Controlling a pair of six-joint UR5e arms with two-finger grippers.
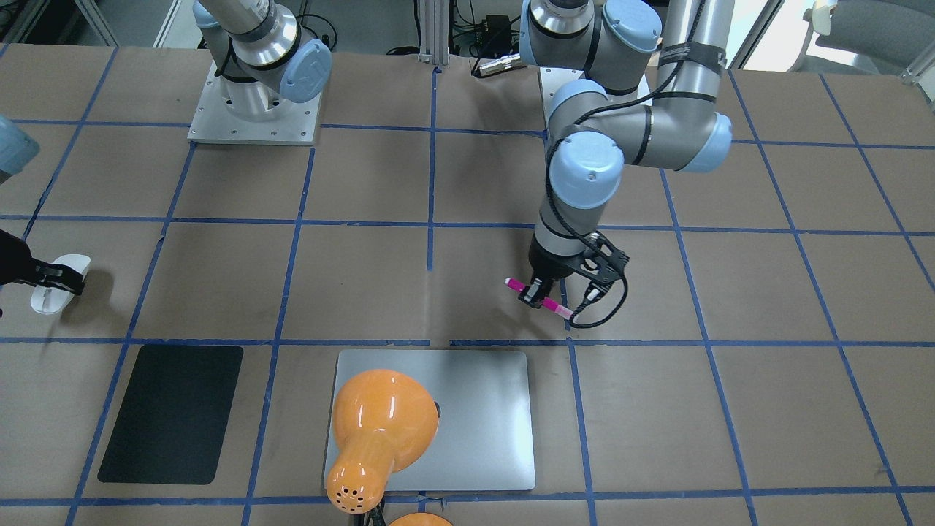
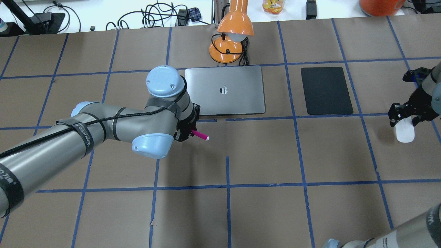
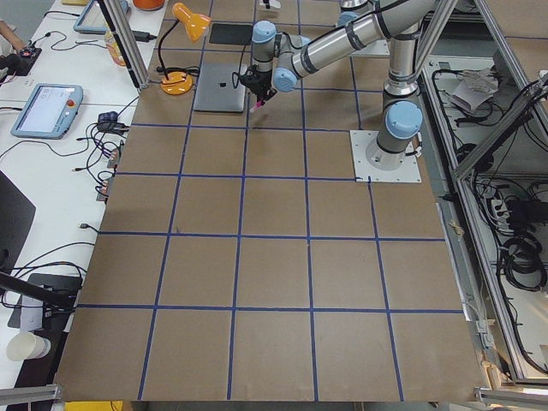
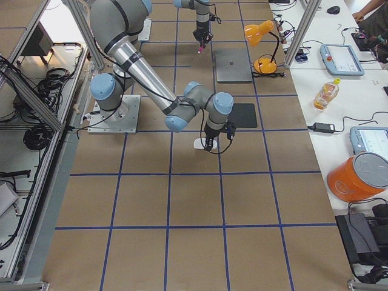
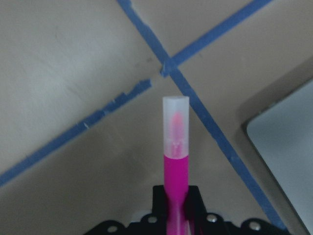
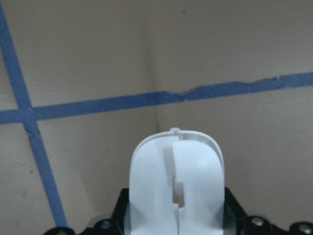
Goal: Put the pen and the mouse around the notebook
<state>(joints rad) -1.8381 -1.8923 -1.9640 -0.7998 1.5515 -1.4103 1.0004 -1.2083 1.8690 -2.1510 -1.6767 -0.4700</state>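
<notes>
The magenta pen (image 1: pixel 517 286) with its pale cap (image 5: pixel 175 125) is held level over the table, my left gripper (image 1: pixel 540 294) shut on its middle. It hangs just short of the near-left corner of the silver-grey notebook (image 2: pixel 241 93), whose corner shows in the left wrist view (image 5: pixel 288 142). At the far right of the table my right gripper (image 2: pixel 403 119) is shut on the white mouse (image 2: pixel 405 133), which fills the right wrist view (image 6: pixel 176 181). I cannot tell whether the mouse touches the table.
An orange desk lamp (image 2: pixel 231 32) stands behind the notebook, its shade (image 1: pixel 380 420) covering part of the notebook in the front view. A thin black mat (image 2: pixel 326 90) lies between notebook and mouse. Blue tape lines grid the brown table.
</notes>
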